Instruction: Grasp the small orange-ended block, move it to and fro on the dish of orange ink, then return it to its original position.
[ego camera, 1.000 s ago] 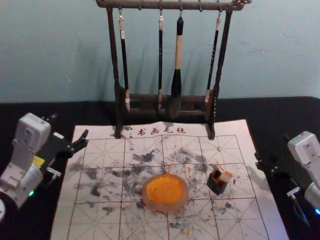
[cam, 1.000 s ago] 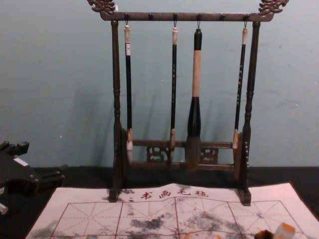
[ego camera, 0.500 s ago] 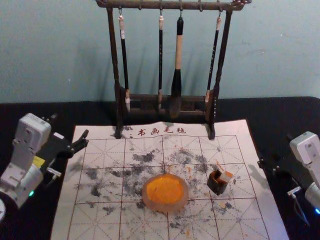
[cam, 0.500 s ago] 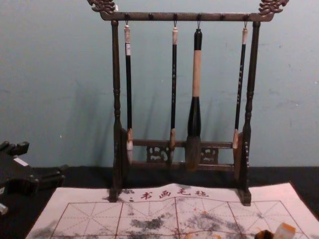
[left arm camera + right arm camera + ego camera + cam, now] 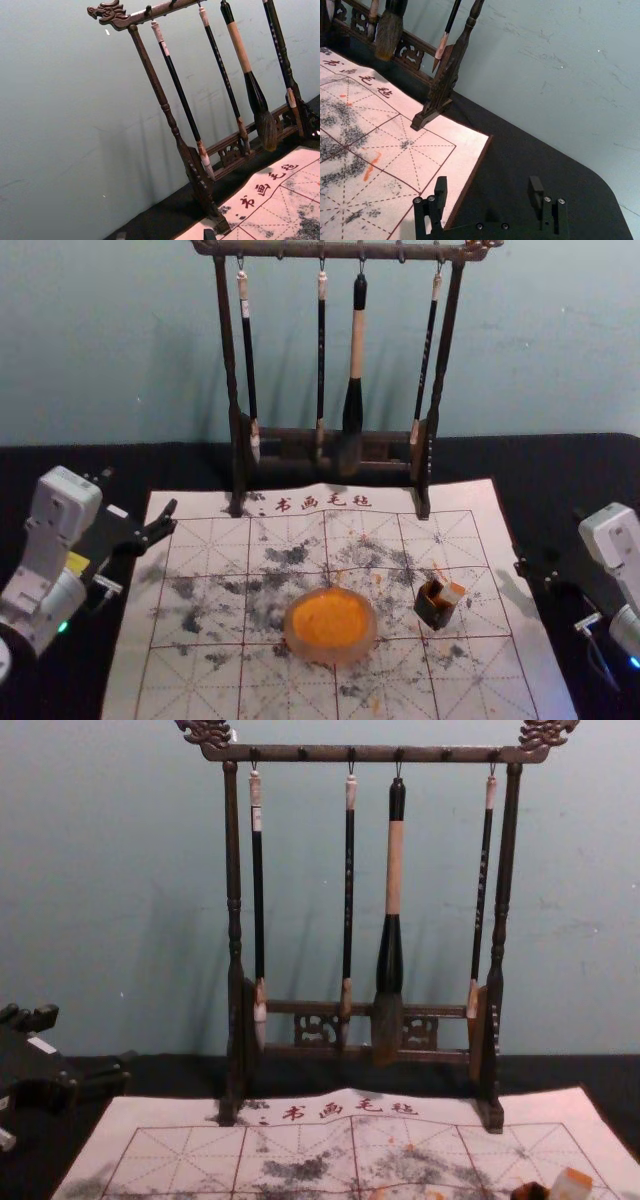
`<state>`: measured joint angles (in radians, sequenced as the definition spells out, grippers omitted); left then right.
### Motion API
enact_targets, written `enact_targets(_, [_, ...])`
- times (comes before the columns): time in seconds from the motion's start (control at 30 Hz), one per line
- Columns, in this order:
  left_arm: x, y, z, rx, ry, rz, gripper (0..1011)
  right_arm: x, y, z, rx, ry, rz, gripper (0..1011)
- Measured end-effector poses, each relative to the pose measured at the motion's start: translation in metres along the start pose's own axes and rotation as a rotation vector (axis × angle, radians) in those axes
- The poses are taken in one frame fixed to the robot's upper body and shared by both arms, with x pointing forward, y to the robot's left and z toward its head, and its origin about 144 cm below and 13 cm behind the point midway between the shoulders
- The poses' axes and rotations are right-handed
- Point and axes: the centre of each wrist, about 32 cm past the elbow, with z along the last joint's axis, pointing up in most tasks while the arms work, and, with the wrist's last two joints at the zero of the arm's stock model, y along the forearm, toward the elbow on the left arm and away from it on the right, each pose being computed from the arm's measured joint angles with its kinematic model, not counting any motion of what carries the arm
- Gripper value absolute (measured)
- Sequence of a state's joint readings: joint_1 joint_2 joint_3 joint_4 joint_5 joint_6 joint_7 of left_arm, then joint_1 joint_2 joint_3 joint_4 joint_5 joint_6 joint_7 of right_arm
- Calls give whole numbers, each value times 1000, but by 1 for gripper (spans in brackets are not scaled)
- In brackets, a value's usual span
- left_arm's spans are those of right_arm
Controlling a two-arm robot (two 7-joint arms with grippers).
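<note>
Right gripper (image 5: pixel 488 184): released, toward the desk's (image 5: pixel 500 462) right edge.
Block (image 5: pixel 454 592): grasp step pending; we reach inward next!
Left gripper (image 5: pixel 141 489): spread, parked left.

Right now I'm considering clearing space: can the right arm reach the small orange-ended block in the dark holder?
Probably yes: the right gripper is open by the right edge of the printed white mat; nothing stands between it and the block, whose end sticks up from the holder.

Four calligraphy brushes (image 5: pixel 394 870) hang from a carved wooden rack (image 5: pixel 325 754), its front feet on a smudged, gridded calligraphy mat (image 5: pixel 128 670).
</note>
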<state>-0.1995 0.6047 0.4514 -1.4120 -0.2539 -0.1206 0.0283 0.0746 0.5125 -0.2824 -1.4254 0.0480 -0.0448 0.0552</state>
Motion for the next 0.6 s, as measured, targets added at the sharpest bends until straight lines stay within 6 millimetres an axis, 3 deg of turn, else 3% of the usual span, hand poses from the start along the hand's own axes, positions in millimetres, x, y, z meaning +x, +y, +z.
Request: enact_targets(0.6, [0, 0, 0, 0, 0, 0, 1001, 0, 0, 0, 0, 0, 2, 1003])
